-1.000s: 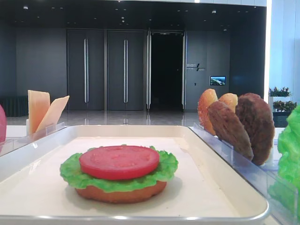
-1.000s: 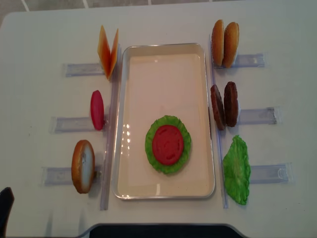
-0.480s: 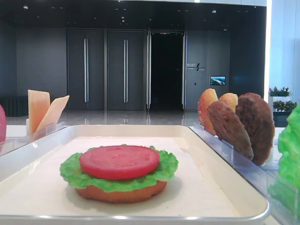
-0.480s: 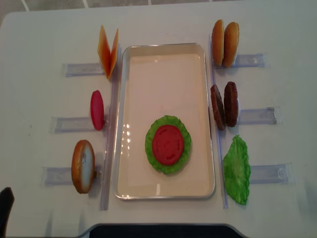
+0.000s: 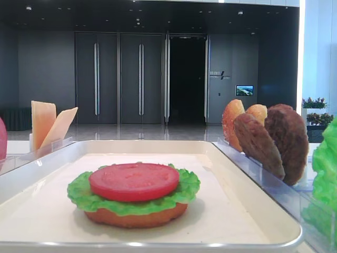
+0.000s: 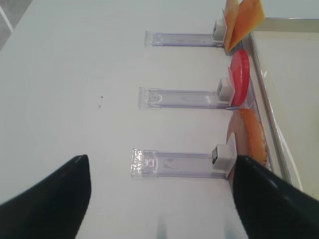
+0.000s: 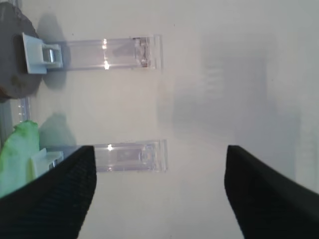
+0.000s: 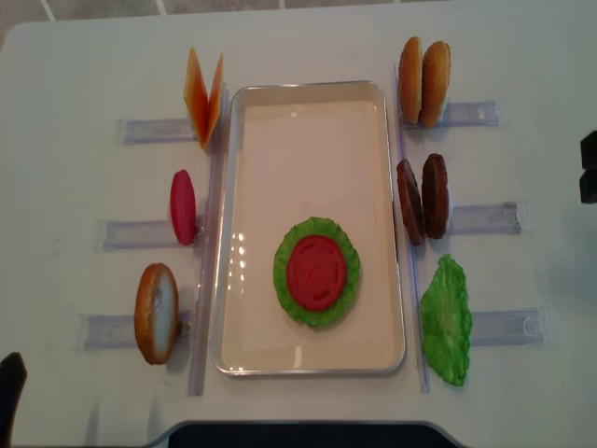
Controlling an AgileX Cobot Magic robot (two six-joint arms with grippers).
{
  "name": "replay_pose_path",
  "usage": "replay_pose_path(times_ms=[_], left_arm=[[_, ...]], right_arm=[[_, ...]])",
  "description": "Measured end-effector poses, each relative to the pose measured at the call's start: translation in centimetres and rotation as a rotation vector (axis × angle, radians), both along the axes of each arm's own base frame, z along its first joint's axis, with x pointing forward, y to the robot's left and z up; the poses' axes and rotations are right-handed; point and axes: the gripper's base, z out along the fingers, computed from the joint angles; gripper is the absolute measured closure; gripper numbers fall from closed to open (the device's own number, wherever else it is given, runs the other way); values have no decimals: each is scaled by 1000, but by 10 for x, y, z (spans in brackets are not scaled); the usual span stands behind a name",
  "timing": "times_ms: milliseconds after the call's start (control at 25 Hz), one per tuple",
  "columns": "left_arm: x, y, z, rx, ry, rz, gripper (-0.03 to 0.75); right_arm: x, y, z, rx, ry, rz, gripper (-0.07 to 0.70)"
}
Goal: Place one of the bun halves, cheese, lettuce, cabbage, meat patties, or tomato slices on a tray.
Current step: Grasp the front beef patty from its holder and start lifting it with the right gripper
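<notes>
**Fingers wide, stack part-built on the tray**

The right gripper (image 7: 159, 199) has its black fingers (image 7: 50, 199) spread over bare white counter (image 7: 224, 74), empty; the left gripper (image 6: 159, 204) likewise. Clear plastic holders (image 8: 480, 219) stand spare pieces upright, probably for easy pinching. In the white rimmed tray (image 8: 312, 359), a flat red tomato slice (image 8: 316, 272) tops the frilly green lettuce (image 8: 316, 308). No legible writing.

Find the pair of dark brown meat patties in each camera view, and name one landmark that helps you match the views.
Exterior high: meat patties at right, standing beside the tray.
Overhead exterior (realsense): right of the tray, middle row.
Right wrist: only a dark round edge at top left, probably a patty.
Left wrist: not in view.
Shared landmark: the green lettuce leaf on the next holder, seen in all but the left wrist view.
</notes>
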Motion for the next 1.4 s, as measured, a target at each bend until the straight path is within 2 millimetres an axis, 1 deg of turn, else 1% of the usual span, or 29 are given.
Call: replay_pose_path(times_ms=[160,400,560,680,760,920,1080,1200,1400], left_arm=[[0,0,0,0,0,0,24],[0,0,0,0,0,0,24],[0,0,0,0,0,0,24],[0,0,0,0,0,0,24],[0,0,0,0,0,0,24],[0,0,0,0,0,0,24],[0,0,0,0,0,0,24],[0,0,0,0,0,0,24],[0,0,0,0,0,0,24]], right_arm=[[28,1,1,-2,16,3,94],[58,-1,0,-35,26,9,94],[67,-2,-7,-47,46,12,94],[69,-1,-9,-34,56,11,94],[69,4,-9,-15,57,7,94],[70,25,-5,-21,47,0,94],[66,58,2,-21,24,-20,94],[60,82,7,2,15,-32,94],[49,112,8,36,24,-50,94]])
